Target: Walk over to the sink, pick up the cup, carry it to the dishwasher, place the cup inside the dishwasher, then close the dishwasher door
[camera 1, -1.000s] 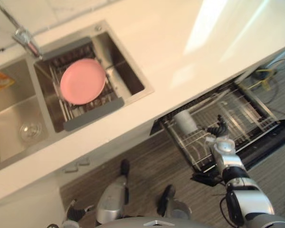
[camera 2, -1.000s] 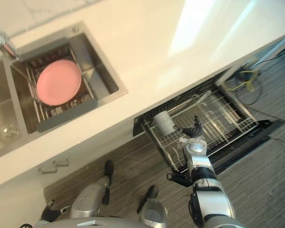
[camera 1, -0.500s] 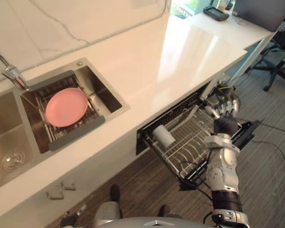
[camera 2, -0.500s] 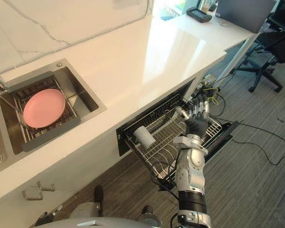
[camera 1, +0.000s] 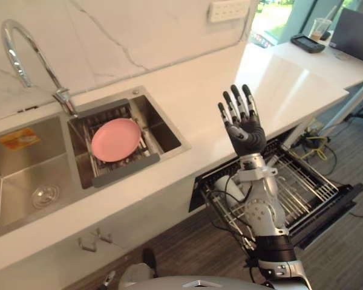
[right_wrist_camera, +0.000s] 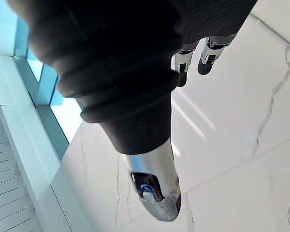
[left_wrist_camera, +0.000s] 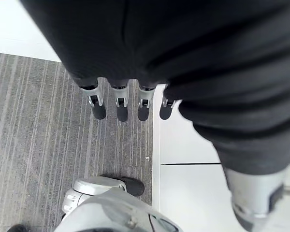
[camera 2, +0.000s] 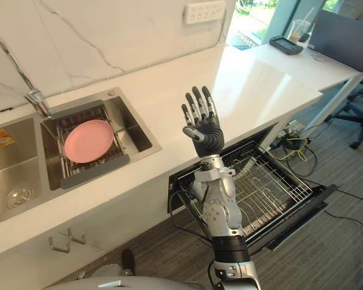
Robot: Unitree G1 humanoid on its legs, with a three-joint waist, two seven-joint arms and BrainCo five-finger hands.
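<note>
The right hand (camera 1: 244,128) is reaching up high over the white counter (camera 1: 187,103). Its fingers are sticking out straight and it is holding nothing. The cup (camera 1: 222,185) is sitting in the dishwasher rack (camera 1: 308,181), partly hiding behind the arm. The dishwasher door (camera 1: 328,210) is hanging open. The left hand (left_wrist_camera: 122,110) is pointing down at the floor (left_wrist_camera: 38,121) with straight fingers, and it is empty too. A pink plate (camera 1: 115,139) is lying in the sink (camera 1: 162,122).
</note>
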